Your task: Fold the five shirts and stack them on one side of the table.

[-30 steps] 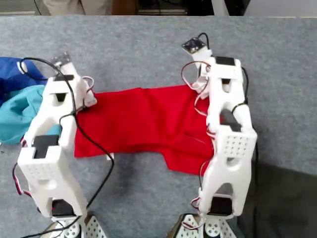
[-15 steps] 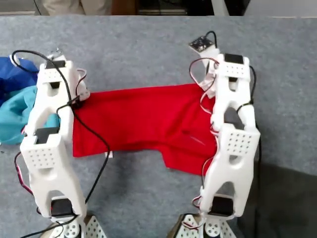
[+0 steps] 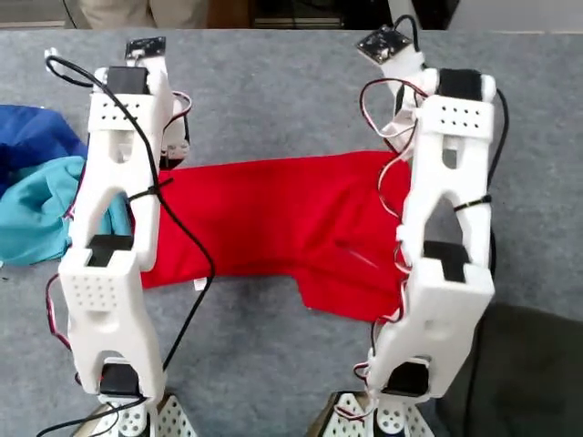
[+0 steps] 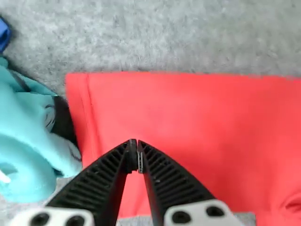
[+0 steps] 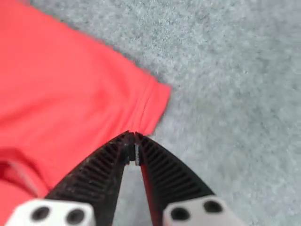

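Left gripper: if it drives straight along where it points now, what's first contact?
The red shirt. The left gripper, fingers shut, aims at the cloth just inside the hemmed edge beside the teal shirt. How far above the cloth it sits is unclear.

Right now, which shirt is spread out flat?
The red shirt: it lies flat and smooth. The teal shirt and the blue shirt are crumpled in a heap beside it.
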Controlling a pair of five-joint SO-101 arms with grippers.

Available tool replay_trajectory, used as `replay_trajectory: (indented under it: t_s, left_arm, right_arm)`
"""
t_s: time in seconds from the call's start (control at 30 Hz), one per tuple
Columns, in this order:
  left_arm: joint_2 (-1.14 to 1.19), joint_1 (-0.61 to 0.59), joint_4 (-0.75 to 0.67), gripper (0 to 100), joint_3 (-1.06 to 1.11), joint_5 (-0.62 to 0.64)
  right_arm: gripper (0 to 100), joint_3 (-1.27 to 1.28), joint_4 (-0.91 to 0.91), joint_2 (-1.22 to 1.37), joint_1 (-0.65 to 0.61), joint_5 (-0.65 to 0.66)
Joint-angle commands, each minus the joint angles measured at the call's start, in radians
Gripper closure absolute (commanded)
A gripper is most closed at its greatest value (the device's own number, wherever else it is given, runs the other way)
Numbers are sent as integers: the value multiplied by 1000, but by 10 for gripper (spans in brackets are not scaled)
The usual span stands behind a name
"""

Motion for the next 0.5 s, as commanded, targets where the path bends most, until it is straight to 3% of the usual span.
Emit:
replay_trajectory:
  t_s: [0.0,0.17,0.33,0.47]
  left_arm:
    - [-147,-2,28,981,9,-14]
    - [-328,9,0,981,319,-14]
    - [-598,-51,-247,981,802,-17]
    - [-829,-103,-451,981,1152,-84]
  right_arm:
    - [994,33,69,-128,-64,38]
    - [994,407,-58,-282,-189,43]
    - [994,842,-318,-456,-209,38]
    - [994,1035,-431,-530,-183,38]
